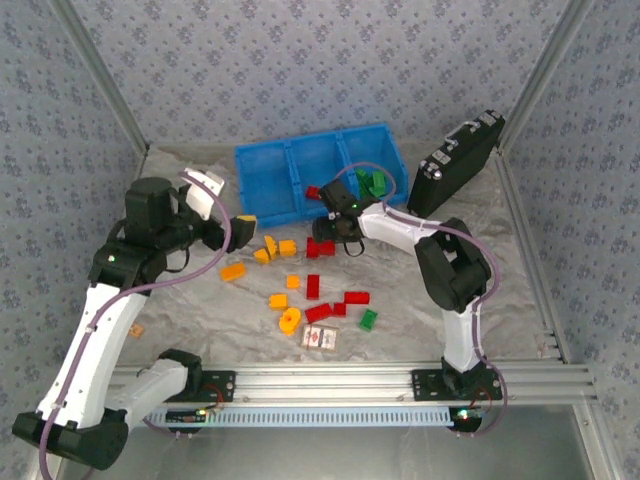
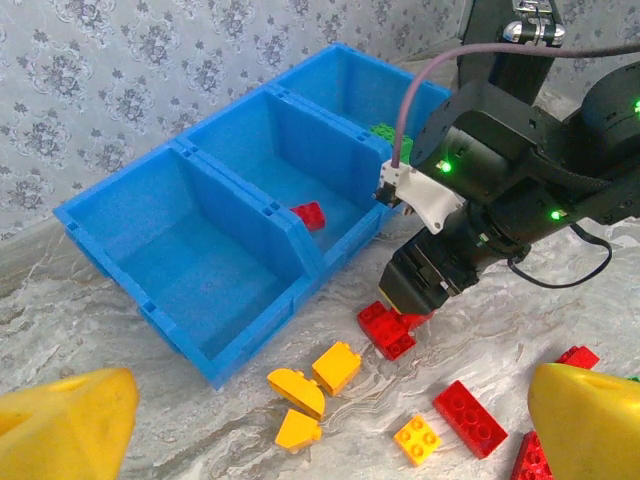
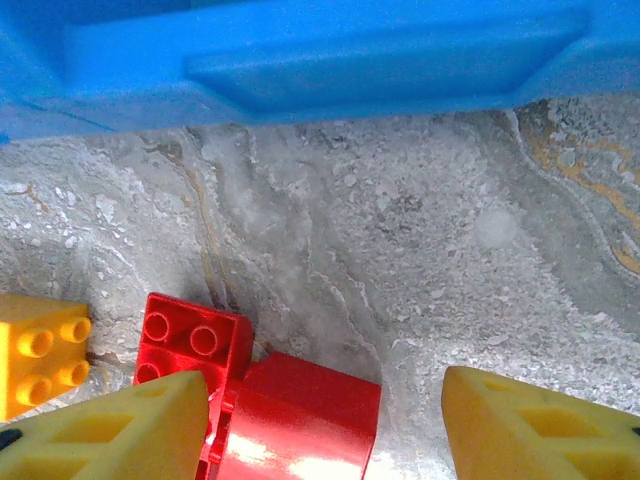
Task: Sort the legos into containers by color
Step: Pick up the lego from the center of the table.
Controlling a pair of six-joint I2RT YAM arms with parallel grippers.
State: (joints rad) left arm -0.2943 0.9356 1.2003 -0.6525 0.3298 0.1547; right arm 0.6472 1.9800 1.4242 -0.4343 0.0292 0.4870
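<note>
From above, the blue tray (image 1: 265, 185) lies at the far middle of the table; one red brick (image 1: 312, 191) sits in its middle compartment and green bricks (image 1: 375, 182) in its right one; the other legos lie loose on its near side, yellow-orange ones (image 1: 268, 250) to the left, red ones (image 1: 313, 287) nearer; the right gripper (image 1: 335, 235) hangs low over a red pair (image 1: 320, 248) just near of the tray; the left gripper (image 1: 240, 225) hovers off to the left.

In the left wrist view, the left gripper (image 2: 320, 435) has its yellow fingers (image 2: 60, 430) spread wide with nothing between them.

In the right wrist view, the right gripper (image 3: 325, 430) is only partly open and grips nothing; a smooth red brick (image 3: 300, 420) lies between its fingers (image 3: 540, 430), close by one and well clear of the other; a studded red brick (image 3: 190, 345) touches it on the far side; the tray's wall (image 3: 320, 60) stands beyond.

The step in hand looks like picking a red piece; the next move likely calls for centring on the smooth brick, closing on it alone, then lifting it over the wall into the middle compartment.
</note>
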